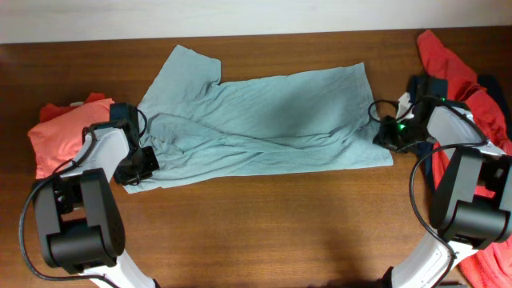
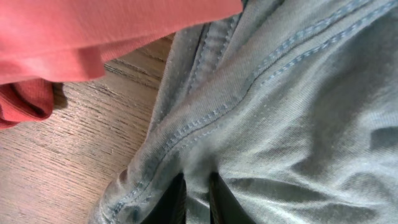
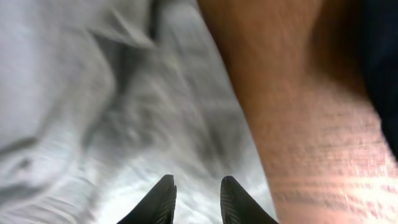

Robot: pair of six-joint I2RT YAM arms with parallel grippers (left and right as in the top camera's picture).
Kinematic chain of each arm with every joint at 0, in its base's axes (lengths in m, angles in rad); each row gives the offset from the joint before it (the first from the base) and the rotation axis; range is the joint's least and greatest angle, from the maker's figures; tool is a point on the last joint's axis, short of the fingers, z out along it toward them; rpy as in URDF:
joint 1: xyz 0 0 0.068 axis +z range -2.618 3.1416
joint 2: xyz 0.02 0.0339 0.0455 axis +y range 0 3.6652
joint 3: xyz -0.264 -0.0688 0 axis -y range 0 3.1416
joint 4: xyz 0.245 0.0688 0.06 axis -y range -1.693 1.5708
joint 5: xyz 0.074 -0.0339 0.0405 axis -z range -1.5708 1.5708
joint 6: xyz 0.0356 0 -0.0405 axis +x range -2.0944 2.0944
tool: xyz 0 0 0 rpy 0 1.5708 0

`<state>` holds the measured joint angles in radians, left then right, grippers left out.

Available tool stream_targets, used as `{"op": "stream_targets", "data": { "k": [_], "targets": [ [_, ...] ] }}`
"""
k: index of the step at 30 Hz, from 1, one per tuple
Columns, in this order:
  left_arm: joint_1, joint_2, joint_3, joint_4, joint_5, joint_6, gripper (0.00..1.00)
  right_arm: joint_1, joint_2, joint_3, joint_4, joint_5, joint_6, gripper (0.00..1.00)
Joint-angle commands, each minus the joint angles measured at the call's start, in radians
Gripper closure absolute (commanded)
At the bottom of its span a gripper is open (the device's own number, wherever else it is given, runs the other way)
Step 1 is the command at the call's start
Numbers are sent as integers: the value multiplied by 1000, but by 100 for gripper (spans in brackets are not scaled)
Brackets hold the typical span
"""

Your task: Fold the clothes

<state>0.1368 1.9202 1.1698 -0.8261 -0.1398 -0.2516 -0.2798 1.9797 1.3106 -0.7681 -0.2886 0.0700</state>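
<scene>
left gripper [image 2: 196,186]: pinched narrow on a T-shirt [image 1: 264,120] fold, right between its fingers
right gripper [image 3: 198,186]: slightly parted, holding nothing, T-shirt just below

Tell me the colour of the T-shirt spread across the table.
The T-shirt is plain pale grey-blue; clearest in the overhead view.

A wooden table [image 1: 264,228] of dark reddish-brown is seen from overhead, with its grain laid along its length. Along the far edge a pale strip [image 1: 240,14] is shown, though whether this is a wall or a backing board cannot be told. In the left wrist view the same wood is rendered lighter, with fine parallel grain lines clearly picked out, while in the right wrist view it is blurred
</scene>
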Motion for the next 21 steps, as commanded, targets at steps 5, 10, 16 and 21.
{"op": "stream_targets", "data": {
  "k": [5, 10, 16, 21],
  "targets": [
    [17, 92, -71, 6, -28, -10, 85, 5, -8, -145, 11, 82, -14, 71],
    [17, 92, -71, 5, -29, -9, 85, 4, -8, -232, 39, 134, -13, 75],
    [17, 92, -71, -19, -41, -9, 85, 2, -8, -237, -89, 357, 125, 76],
    [17, 92, -71, -82, -57, -10, 85, 3, -8, -237, -175, 441, 176, 76]
  ]
}}
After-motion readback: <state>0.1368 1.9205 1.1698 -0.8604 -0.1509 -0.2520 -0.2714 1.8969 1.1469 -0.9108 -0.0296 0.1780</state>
